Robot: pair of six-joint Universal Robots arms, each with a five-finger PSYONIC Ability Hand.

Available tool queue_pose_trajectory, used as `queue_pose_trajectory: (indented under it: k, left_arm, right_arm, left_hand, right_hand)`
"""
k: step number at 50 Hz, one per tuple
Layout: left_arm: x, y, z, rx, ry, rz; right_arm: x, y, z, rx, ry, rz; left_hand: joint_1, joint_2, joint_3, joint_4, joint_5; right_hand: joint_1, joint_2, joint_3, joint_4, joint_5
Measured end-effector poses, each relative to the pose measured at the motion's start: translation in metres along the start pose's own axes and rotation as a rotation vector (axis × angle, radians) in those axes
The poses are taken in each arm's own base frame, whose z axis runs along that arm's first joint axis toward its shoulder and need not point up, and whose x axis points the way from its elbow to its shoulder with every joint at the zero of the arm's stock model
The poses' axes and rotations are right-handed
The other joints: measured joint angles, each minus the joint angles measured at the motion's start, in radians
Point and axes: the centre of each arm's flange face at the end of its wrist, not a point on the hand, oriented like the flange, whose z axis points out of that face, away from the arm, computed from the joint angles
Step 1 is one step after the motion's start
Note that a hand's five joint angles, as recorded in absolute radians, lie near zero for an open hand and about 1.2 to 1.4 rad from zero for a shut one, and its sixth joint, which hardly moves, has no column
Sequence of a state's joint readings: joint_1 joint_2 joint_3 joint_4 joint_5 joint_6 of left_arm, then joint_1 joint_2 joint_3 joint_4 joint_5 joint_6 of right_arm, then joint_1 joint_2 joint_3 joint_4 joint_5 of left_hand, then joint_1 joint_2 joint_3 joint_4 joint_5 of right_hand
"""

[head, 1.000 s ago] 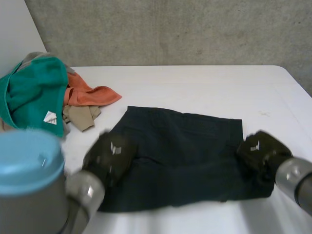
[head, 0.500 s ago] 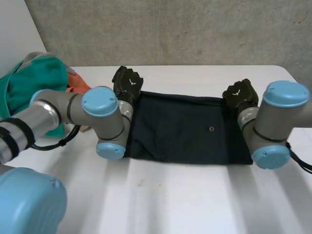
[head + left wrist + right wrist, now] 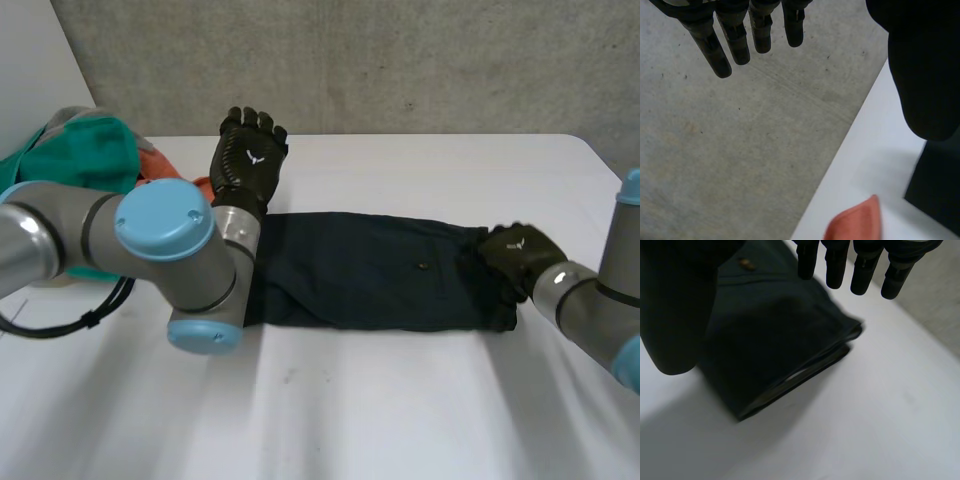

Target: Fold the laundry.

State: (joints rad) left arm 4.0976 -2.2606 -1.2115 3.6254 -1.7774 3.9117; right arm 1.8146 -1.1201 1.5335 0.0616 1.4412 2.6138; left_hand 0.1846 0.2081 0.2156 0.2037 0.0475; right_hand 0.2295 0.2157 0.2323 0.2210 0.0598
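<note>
A dark navy garment (image 3: 370, 270) lies folded into a long band across the middle of the white table (image 3: 400, 410). My left hand (image 3: 250, 160) hovers over the band's far left corner with straight, spread fingers (image 3: 735, 40) and holds nothing. The wall lies beyond those fingertips, and the garment's corner (image 3: 935, 185) sits below the thumb. My right hand (image 3: 520, 255) is at the band's right end. Its fingers (image 3: 865, 265) are straight and apart from the thumb, and the folded end (image 3: 765, 340) lies under the palm, not gripped.
A pile of laundry sits at the table's far left, with a green cloth (image 3: 75, 165) on top and an orange cloth (image 3: 160, 165) beside it; the orange cloth's tip (image 3: 855, 225) lies near the garment's corner. A grey concrete wall stands right behind the table's far edge.
Both hands have let go of the garment, which now lies as a narrower folded band. The left hand rose with fingers spread. The right hand drew back toward the band's right end.
</note>
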Motion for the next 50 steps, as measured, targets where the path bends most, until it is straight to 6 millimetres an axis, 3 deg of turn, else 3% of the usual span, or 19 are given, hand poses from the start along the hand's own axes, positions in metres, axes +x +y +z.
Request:
queue_pose_trajectory:
  k: [4,7,10,15,23,28,32,36,39,45,47,48,49,50]
  left_arm:
    - [-0.002,0.0,-0.016,-0.019,0.024,-0.059]
    - [0.0,0.002,-0.023,-0.036,0.042,-0.085]
    - [0.003,0.004,-0.027,-0.044,0.052,-0.091]
    - [0.0,0.001,-0.032,-0.044,0.055,-0.094]
    - [-0.017,-0.014,-0.042,-0.02,0.038,-0.103]
    - [-0.025,-0.019,-0.049,-0.014,0.032,-0.116]
    - [-0.028,-0.019,-0.053,-0.016,0.031,-0.133]
    - [-0.03,-0.018,-0.058,-0.025,0.033,-0.156]
    - [-0.031,-0.016,-0.06,-0.033,0.034,-0.166]
    - [-0.033,-0.015,-0.063,-0.038,0.033,-0.171]
    - [-0.034,-0.016,-0.062,-0.036,0.03,-0.172]
    - [-0.034,-0.017,-0.062,-0.032,0.027,-0.172]
    - [-0.035,-0.018,-0.061,-0.028,0.024,-0.173]
    - [-0.036,-0.019,-0.06,-0.023,0.019,-0.174]
  right_arm:
    - [-0.002,0.015,-0.002,-0.03,-0.056,0.054]
    - [-0.002,0.025,0.009,-0.012,-0.048,0.056]
    - [0.0,0.03,0.019,-0.003,-0.015,0.047]
    - [0.018,0.033,0.023,0.004,0.094,0.02]
    - [0.061,0.02,0.001,0.015,0.264,-0.183]
    - [0.063,0.009,-0.003,0.032,0.288,-0.368]
    - [0.039,-0.013,-0.004,0.125,0.254,-0.485]
    - [-0.029,-0.052,-0.011,0.358,0.142,-0.608]
    - [-0.077,-0.064,-0.019,0.499,0.036,-0.659]
    - [-0.16,-0.048,-0.031,0.642,-0.207,-0.784]
    - [-0.171,-0.043,-0.032,0.656,-0.243,-0.814]
    - [-0.179,-0.039,-0.033,0.667,-0.267,-0.837]
    - [-0.181,-0.039,-0.034,0.671,-0.274,-0.844]
    - [-0.184,-0.038,-0.035,0.677,-0.282,-0.847]
  left_hand:
    - [0.0,0.0,0.0,0.0,0.0]
    - [0.0,0.0,0.0,0.0,0.0]
    - [0.0,0.0,0.0,0.0,0.0]
    - [0.0,0.0,0.0,0.0,0.0]
    - [0.0,0.0,0.0,0.0,0.0]
    - [0.0,0.0,0.0,0.0,0.0]
    - [0.0,0.0,0.0,0.0,0.0]
    - [0.0,0.0,0.0,0.0,0.0]
    - [0.0,0.0,0.0,0.0,0.0]
    - [0.0,0.0,0.0,0.0,0.0]
    - [0.0,0.0,0.0,0.0,0.0]
    - [0.0,0.0,0.0,0.0,0.0]
    - [0.0,0.0,0.0,0.0,0.0]
    - [0.0,0.0,0.0,0.0,0.0]
  right_hand:
    - [0.082,0.106,0.1,0.103,0.106]
    - [0.51,0.559,0.513,0.521,0.513]
    - [0.75,0.918,0.892,0.905,0.853]
    - [0.782,0.94,0.93,0.975,0.881]
    - [0.819,0.944,0.93,0.976,0.881]
    - [0.828,0.948,0.93,0.976,0.898]
    - [0.831,0.948,0.93,0.977,0.905]
    - [0.837,0.949,0.952,0.979,0.917]
    - [0.837,0.95,0.954,0.979,0.922]
    - [0.837,0.95,0.957,0.979,0.927]
    - [0.832,0.942,0.954,0.977,0.925]
    - [0.677,0.731,0.731,0.751,0.713]
    - [0.601,0.645,0.649,0.671,0.652]
    - [0.369,0.4,0.432,0.453,0.41]
